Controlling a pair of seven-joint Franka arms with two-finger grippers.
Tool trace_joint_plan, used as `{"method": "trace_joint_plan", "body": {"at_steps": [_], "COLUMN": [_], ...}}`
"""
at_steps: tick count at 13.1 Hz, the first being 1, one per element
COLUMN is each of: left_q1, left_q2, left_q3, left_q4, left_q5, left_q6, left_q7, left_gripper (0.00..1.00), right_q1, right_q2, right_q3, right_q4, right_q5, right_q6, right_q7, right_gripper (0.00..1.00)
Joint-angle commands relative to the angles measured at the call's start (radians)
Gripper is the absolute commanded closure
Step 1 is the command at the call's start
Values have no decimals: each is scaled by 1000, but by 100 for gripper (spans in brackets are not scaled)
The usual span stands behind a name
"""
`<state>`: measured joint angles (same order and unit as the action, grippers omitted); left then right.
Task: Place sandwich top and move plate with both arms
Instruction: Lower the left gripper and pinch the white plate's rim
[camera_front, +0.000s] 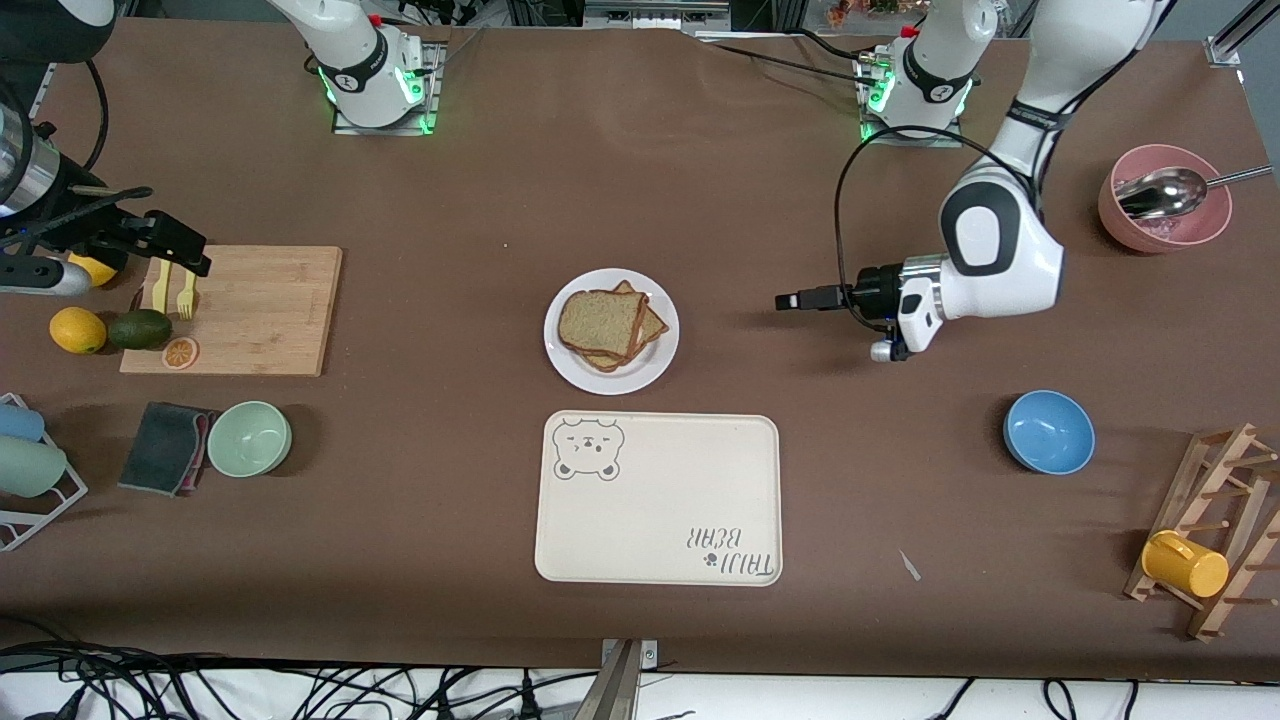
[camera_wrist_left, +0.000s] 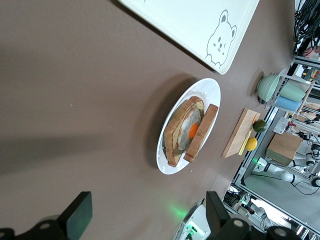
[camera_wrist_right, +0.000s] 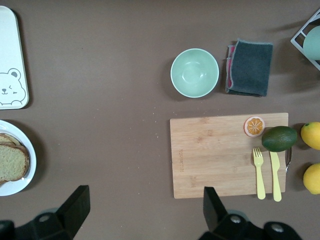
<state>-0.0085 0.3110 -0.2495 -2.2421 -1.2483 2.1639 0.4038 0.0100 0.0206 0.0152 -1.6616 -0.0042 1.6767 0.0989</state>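
Observation:
The white plate (camera_front: 653, 366) sits mid-table and holds a sandwich. The tan sandwich top (camera_front: 600, 320) lies on the stack, shifted toward the right arm's end. In the left wrist view the plate (camera_wrist_left: 206, 90) shows the top slice (camera_wrist_left: 204, 133) over the egg slice (camera_wrist_left: 190, 131). My left gripper (camera_front: 788, 300) is open and empty, low over the bare table beside the plate toward the left arm's end, pointing at it; its fingers (camera_wrist_left: 80, 215) frame bare table. My right gripper (camera_front: 190, 255) is open and empty over the edge of the cutting board (camera_front: 240, 310). The right wrist view catches the plate's rim (camera_wrist_right: 31, 167).
The cream bear tray (camera_front: 658, 497) lies nearer the camera than the plate. A fork, knife, avocado (camera_front: 140, 328) and lemons lie by the board. A green bowl (camera_front: 250, 438), grey cloth (camera_front: 165, 447), blue bowl (camera_front: 1048, 432), pink bowl with spoon (camera_front: 1165, 200) and cup rack (camera_front: 1200, 550) stand around.

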Motion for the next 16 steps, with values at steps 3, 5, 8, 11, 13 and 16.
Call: {"method": "trace_joint_plan", "body": {"at_steps": [3,5,8,11,13,16], "left_q1": [-112,-142,-197,-218,-252,-258], "left_q2": [45,98,169,238,261,333], "left_q3": [-57,-80,-91,-91,-91,-89], "left_q4": [-39,-30,22,107,153,223], "left_q5": [-290,-472,-589,-624,-674,-683], "left_q6": [167,194,266,300,318,321], "left_q7": [153,296,377,377,379,379], "left_gripper": [0,0,0,0,0,4], "right_q1": [-15,-15,-13,-13,-15,-15], "right_q2": [-2,-4,-2,-4,-4,-4], "right_q3": [-14,-12,-14,-12,-12,-14], "right_q4": [8,10,8,8,8,8], "right_q5": [17,17,17,17,17,20], "right_q6": [2,2,0,0,-3,-3], "right_q7": [-11,-11,-10,-5,-2,1], "right_gripper": [0,0,0,0,0,0]}}
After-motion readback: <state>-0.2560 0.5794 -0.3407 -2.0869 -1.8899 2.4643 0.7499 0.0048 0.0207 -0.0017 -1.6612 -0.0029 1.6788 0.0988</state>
